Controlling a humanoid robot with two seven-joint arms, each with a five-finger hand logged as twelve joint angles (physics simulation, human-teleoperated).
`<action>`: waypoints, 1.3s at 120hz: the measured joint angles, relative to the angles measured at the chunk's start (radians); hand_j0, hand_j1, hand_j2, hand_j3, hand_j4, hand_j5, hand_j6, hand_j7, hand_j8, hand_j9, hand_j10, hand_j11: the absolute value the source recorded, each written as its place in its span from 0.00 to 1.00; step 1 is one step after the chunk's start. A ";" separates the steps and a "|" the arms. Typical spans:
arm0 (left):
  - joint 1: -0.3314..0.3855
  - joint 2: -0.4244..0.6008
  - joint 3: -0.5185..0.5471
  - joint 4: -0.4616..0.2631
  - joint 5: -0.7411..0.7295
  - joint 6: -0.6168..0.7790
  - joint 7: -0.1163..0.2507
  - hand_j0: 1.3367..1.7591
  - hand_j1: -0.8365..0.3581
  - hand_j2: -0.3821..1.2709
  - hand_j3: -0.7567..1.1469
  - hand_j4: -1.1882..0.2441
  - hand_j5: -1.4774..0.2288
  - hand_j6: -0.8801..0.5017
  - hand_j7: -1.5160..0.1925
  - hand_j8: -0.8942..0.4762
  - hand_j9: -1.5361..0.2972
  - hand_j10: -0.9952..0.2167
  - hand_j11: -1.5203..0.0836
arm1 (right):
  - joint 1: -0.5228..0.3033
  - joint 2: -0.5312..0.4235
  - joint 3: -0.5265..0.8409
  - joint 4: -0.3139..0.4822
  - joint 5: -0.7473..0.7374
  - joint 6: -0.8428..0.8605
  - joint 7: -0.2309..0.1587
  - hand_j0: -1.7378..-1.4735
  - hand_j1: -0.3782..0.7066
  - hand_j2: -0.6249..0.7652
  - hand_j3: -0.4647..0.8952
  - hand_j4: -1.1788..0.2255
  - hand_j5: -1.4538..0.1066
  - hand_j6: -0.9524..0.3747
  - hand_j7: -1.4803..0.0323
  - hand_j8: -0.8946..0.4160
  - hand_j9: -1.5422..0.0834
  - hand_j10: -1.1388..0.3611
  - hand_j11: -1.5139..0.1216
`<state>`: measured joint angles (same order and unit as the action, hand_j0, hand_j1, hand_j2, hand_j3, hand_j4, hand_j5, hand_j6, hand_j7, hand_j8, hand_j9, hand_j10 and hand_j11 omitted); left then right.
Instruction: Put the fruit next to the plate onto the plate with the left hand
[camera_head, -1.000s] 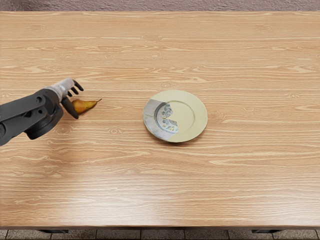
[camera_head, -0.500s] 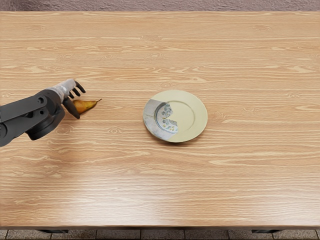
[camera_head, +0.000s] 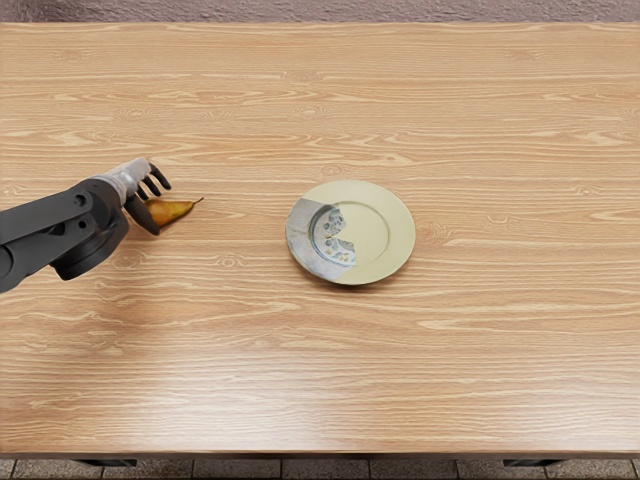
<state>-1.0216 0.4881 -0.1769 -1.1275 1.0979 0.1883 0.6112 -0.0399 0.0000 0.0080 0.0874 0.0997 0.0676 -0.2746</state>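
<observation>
Your pear (camera_head: 172, 210) lies on its side on the table (camera_head: 420, 370), well left of the plate (camera_head: 385, 225), stem toward it. Your left hand (camera_head: 140, 192) sits at its fat end with the fingers (camera_head: 157, 180) apart, thumb low; you cannot tell whether they touch. Pale wood grain fills the view, with tiled floor (camera_head: 300, 468) below.

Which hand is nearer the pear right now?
Left. The left hand is open at the pear's left end, right beside it and not closed on it. The right hand is not in view, so it cannot be placed relative to the pear.
</observation>
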 joint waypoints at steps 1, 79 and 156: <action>0.000 0.000 0.000 0.000 0.000 0.000 0.000 0.76 0.55 0.29 0.40 0.51 0.51 0.31 0.54 0.32 0.51 0.44 0.58 | 0.000 0.000 0.000 0.000 0.000 0.000 0.000 0.30 0.03 0.45 0.34 0.84 0.93 0.72 0.98 0.68 0.95 0.76 0.93; 0.000 -0.001 -0.001 0.001 -0.008 0.000 0.000 0.76 0.48 0.32 0.40 0.46 0.46 0.25 0.48 0.26 0.46 0.38 0.52 | 0.000 0.000 0.000 0.000 0.000 0.000 0.000 0.30 0.03 0.45 0.34 0.84 0.93 0.72 0.98 0.68 0.95 0.76 0.93; -0.002 0.000 -0.002 0.001 -0.012 -0.007 0.000 0.76 0.45 0.42 0.40 0.39 0.39 0.25 0.41 0.23 0.39 0.31 0.44 | 0.000 0.000 0.000 0.000 0.000 0.000 0.000 0.30 0.03 0.45 0.34 0.84 0.93 0.72 0.98 0.68 0.95 0.76 0.93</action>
<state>-1.0232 0.4877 -0.1794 -1.1263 1.0860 0.1813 0.6110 -0.0399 0.0000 0.0078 0.0874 0.0997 0.0678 -0.2746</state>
